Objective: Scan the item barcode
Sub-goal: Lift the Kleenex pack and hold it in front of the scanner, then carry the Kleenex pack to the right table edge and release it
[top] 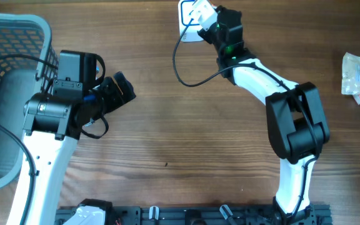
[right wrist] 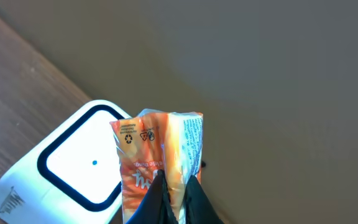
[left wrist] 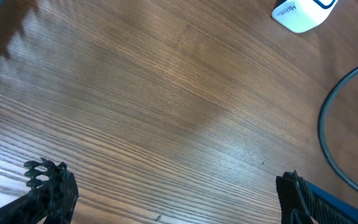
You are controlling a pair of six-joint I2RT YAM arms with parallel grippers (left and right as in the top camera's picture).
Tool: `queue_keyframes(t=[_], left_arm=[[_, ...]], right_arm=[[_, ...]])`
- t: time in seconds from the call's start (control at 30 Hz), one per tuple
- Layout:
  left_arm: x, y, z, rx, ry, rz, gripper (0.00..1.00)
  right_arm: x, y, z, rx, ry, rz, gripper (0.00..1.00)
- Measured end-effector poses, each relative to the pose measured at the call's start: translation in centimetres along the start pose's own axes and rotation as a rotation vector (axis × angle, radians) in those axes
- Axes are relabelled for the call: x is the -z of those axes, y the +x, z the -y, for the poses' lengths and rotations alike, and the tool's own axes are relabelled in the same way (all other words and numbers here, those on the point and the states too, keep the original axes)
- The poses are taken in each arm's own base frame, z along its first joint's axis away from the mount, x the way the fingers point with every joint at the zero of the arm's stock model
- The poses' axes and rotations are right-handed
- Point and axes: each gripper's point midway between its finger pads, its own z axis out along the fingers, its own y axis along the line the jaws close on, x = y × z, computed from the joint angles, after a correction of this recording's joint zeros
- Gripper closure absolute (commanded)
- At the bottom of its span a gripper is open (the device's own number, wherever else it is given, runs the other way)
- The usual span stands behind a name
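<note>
One orange packet (right wrist: pixel 157 149) hangs pinched in the right fingers (right wrist: pixel 201 202) over the top-centre scanner (right wrist: pixel 73 168), left fingers (left wrist: pixel 51 186) gape empty; its folded wrapper may hide the barcode.

Left arm (top: pixel 42 125): we're tucked in at the left, wrist angled right | left gripper (top: pixel 117 94): jaws wide apart | right arm (top: pixel 292 119): we're stretched far forward, elbow bent | right gripper (top: pixel 206 19): fingers pinched on packet (right wrist: pixel 160 155)

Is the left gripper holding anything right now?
No, the left gripper is open, with only the table showing between its jaws.
</note>
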Motion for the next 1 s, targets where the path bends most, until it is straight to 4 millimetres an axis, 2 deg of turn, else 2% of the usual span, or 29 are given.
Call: queue_keyframes(t=[0.13, 0.23, 0.33, 0.5, 0.57, 0.67, 0.8, 0.9, 1.0], left_arm=[[0.0, 0.0, 0.0, 0.000, 0.000, 0.000, 0.00], [0.0, 0.0, 0.0, 0.000, 0.000, 0.000, 0.00], [0.0, 0.0, 0.0, 0.000, 0.000, 0.000, 0.00], [0.0, 0.0, 0.0, 0.000, 0.000, 0.000, 0.00], [0.0, 0.0, 0.0, 0.000, 0.000, 0.000, 0.00], [0.0, 0.0, 0.0, 0.000, 0.000, 0.000, 0.00], [0.0, 0.0, 0.0, 0.000, 0.000, 0.000, 0.00], [0.0, 0.0, 0.0, 0.000, 0.000, 0.000, 0.00], [0.0, 0.0, 0.0, 0.000, 0.000, 0.000, 0.00]], right_arm=[[-0.3, 0.5, -0.1, -0.107, 0.011, -0.007, 0.95], [-1.1, 3.2, -0.5, -0.192, 0.076, -0.078, 0.95], [-1.1, 3.6, -0.2, -0.267, 0.104, -0.088, 0.95], [-1.2, 3.2, -0.2, -0.380, 0.103, -0.087, 0.96], [-1.6, 1.8, 0.2, -0.381, 0.081, -0.082, 0.95], [-2.0, -0.4, 0.4, -0.257, 0.018, -0.068, 0.95], [-1.9, 0.3, -0.5, -0.112, -0.020, -0.096, 0.95], [-2.1, -0.5, 0.1, -0.121, 0.005, -0.056, 0.95], [-2.2, -0.4, 0.4, -0.191, 0.028, -0.057, 0.96]])
